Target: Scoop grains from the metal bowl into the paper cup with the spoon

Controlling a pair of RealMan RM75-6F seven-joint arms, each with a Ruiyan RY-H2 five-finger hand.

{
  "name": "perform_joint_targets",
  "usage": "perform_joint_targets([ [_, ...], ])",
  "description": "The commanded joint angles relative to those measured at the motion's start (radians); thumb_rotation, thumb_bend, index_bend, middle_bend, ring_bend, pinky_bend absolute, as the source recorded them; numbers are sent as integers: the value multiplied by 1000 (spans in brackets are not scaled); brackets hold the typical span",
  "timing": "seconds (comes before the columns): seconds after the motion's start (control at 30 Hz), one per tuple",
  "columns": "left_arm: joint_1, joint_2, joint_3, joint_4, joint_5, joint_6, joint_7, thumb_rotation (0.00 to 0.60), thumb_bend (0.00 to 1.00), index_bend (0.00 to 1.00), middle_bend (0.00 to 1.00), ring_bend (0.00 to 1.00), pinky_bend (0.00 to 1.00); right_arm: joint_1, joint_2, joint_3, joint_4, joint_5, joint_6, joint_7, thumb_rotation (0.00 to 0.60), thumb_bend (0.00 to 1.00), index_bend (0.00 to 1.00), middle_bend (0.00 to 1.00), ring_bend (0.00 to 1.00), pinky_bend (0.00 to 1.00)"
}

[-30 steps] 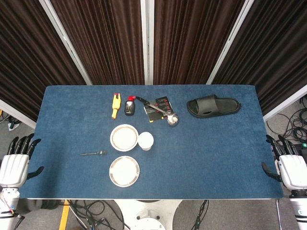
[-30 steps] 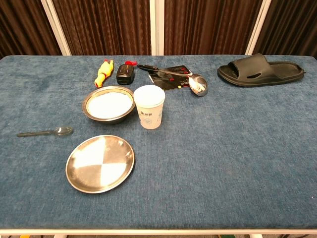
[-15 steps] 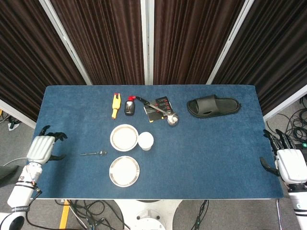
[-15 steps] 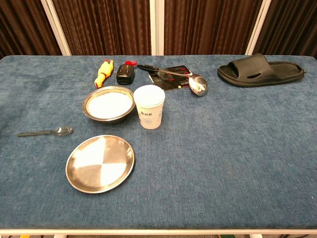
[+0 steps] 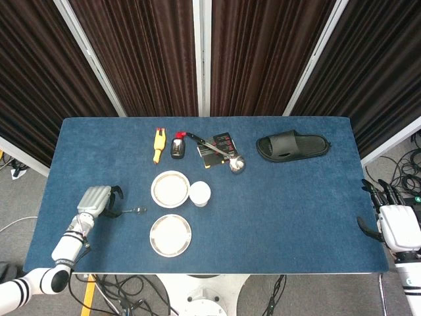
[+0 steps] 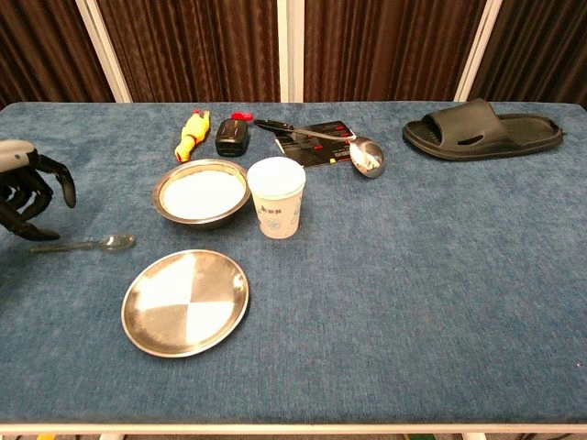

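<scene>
A small dark spoon (image 6: pixel 87 244) lies flat on the blue table, left of the metal bowl (image 6: pixel 202 192) that holds pale grains. The white paper cup (image 6: pixel 276 197) stands upright just right of the bowl. My left hand (image 6: pixel 27 192) hovers over the end of the spoon's handle with its fingers apart and pointing mostly right, holding nothing. In the head view the left hand (image 5: pixel 99 199) is just left of the spoon (image 5: pixel 131 210), with the bowl (image 5: pixel 170 189) and cup (image 5: pixel 200 193) further right. My right hand (image 5: pixel 398 227) hangs open beyond the table's right edge.
An empty metal plate (image 6: pixel 186 301) lies in front of the bowl. Along the far side are a yellow toy (image 6: pixel 191 135), a black device (image 6: pixel 233 137), a ladle (image 6: pixel 367 156) on a black card, and a black slipper (image 6: pixel 481 128).
My left hand has come in from beyond the table's left edge onto the table, up to the spoon's handle. The right hand has barely shifted. The objects lie where they were.
</scene>
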Motion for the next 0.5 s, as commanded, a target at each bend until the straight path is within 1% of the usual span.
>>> perform_joint_targets([
  [0.03, -5, -20, 11, 1, -39, -8, 24, 600, 267, 525, 864, 829, 958, -1, 1, -1, -1, 3, -1, 1, 600, 258, 32, 216, 0, 103],
  [0.27, 11, -56, 29, 14, -94, 23, 52, 600, 338, 551, 899, 860, 986, -3, 0, -4, -2, 5, -4, 1, 600, 257, 32, 217, 0, 103],
  [0.5, 14, -76, 36, 25, -118, 40, 68, 600, 379, 551, 902, 862, 988, -3, 2, -6, -2, 7, -7, 4, 600, 257, 32, 218, 0, 103],
])
